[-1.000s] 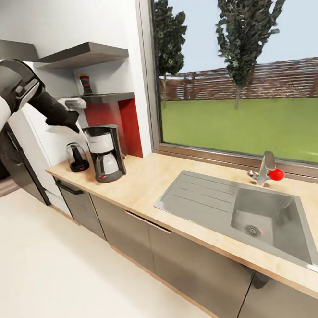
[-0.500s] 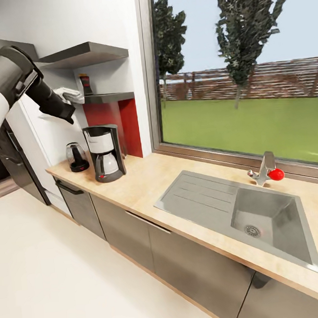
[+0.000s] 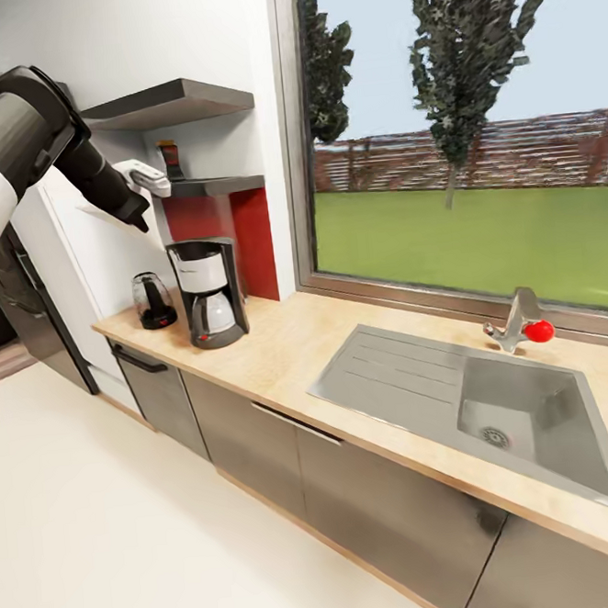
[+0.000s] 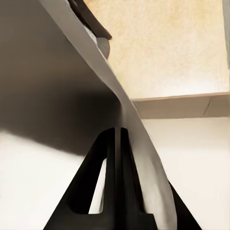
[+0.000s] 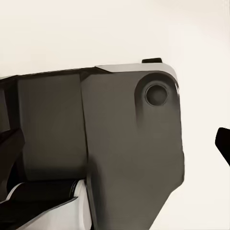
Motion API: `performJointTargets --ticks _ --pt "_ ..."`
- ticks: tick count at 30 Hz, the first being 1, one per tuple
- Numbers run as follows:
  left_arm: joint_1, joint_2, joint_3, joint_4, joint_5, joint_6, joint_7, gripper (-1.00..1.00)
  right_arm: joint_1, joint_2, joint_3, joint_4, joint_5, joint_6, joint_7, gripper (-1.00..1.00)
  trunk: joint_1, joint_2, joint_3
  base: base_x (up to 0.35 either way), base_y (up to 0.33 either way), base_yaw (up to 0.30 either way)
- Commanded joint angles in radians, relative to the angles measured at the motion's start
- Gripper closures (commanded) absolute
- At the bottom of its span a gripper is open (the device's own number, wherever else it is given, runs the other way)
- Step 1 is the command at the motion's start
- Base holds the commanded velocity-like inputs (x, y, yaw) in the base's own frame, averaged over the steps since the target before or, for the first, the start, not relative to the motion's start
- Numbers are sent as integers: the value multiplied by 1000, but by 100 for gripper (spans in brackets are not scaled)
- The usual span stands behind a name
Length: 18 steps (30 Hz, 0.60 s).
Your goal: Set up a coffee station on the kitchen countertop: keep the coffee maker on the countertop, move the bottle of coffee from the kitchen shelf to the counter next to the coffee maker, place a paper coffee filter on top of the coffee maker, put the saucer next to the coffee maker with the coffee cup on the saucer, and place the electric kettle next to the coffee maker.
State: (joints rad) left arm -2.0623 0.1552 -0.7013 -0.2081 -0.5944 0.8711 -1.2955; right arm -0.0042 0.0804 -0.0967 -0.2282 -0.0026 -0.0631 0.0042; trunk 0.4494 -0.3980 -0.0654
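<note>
My left arm reaches up from the left, and its gripper [image 3: 149,181] is level with the kitchen shelf [image 3: 215,186]. It is shut on the white paper coffee filter [image 3: 134,172]. In the left wrist view the black fingers [image 4: 109,143] are pressed together on the pale sheet of the filter [image 4: 139,143], with the tan kitchen countertop [image 4: 167,43] far below. The bottle of coffee [image 3: 171,159] stands on the shelf just right of the gripper. The coffee maker [image 3: 209,292] and the electric kettle [image 3: 153,300] stand side by side on the countertop [image 3: 280,343], under the gripper.
A thicker dark slab [image 3: 171,102] hangs above the shelf, and a red wall panel [image 3: 243,240] is below the shelf. The steel sink [image 3: 477,390] and a red-knobbed faucet [image 3: 525,326] lie to the right, under a large window. In the right wrist view the robot's dark body [image 5: 124,143] sits close.
My left gripper has risen slightly with the filter. The head view has shifted slightly, so the counter sits a little further right.
</note>
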Motion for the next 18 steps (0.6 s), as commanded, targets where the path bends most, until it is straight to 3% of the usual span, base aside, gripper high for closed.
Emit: performJointTargets --ticks 1,4,10,18 --pt "0 1 4 -3 -12 5 -8 100 0 1 -7 0 0 -3 0 -100 1 -2 -2 0 304 -223" --pt "1 0 3 -3 -14 5 -8 100 0 1 -7 0 0 -3 0 -100 1 -2 -2 0 260 -217" --pt "2 -6 3 -4 -12 6 -8 100 0 1 -6 1 0 -3 0 -100 1 -2 -2 23 49 -44" --pt "2 -8 4 -3 -7 8 -8 100 0 1 -4 1 2 -3 1 -100 1 -2 -2 277 92 -2"
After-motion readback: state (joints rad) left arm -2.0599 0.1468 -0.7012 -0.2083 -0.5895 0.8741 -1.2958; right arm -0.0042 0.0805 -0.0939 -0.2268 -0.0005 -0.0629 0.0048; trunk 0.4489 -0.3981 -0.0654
